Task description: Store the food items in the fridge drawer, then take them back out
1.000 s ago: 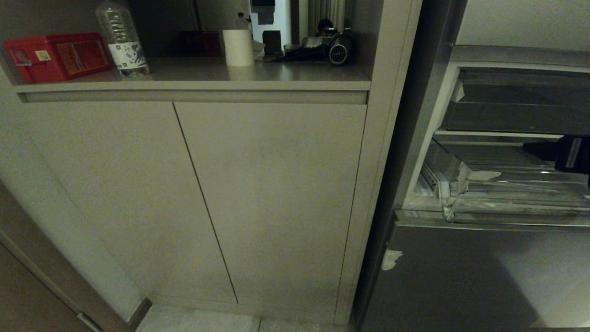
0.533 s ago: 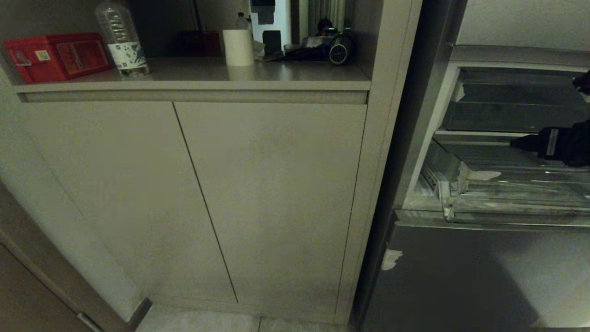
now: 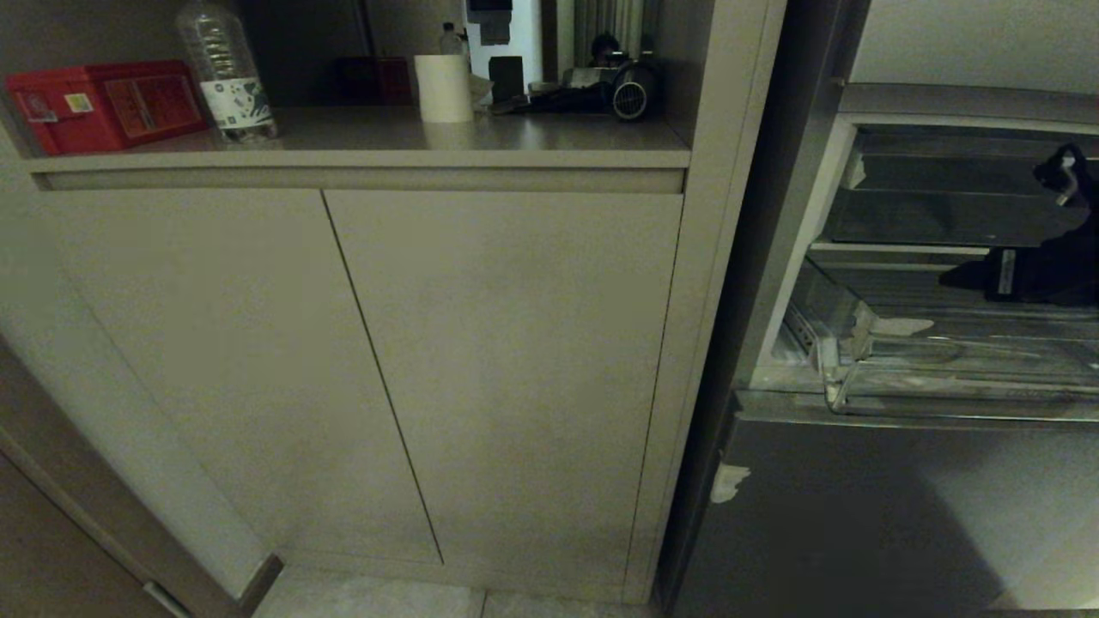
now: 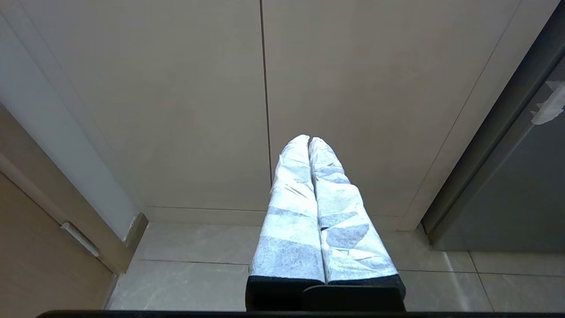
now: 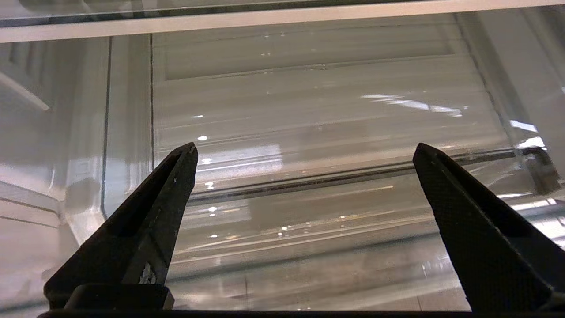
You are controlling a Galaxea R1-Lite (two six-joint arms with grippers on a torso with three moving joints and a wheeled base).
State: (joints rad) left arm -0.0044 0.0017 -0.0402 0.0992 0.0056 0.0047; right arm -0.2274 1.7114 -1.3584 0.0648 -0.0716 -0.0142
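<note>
Nearest, left gripper (image 4: pixel 309 145): parked low before the cabinet doors (image 3: pixel 506 378), its 2 wrapped fingers pressed together on nothing.
Fridge drawer (image 3: pixel 867 378): pulled out at the right, clear plastic, white sticker scraps on its front; ribbed floor (image 5: pixel 309 145) bare where visible.
Right gripper (image 5: pixel 304 148): above the drawer, jaws spread wide, holding nothing.
Farthest, shelf (image 3: pixel 481 133): red box (image 3: pixel 103 103), bottle (image 3: pixel 227 73), white cup (image 3: pixel 444 87).
</note>
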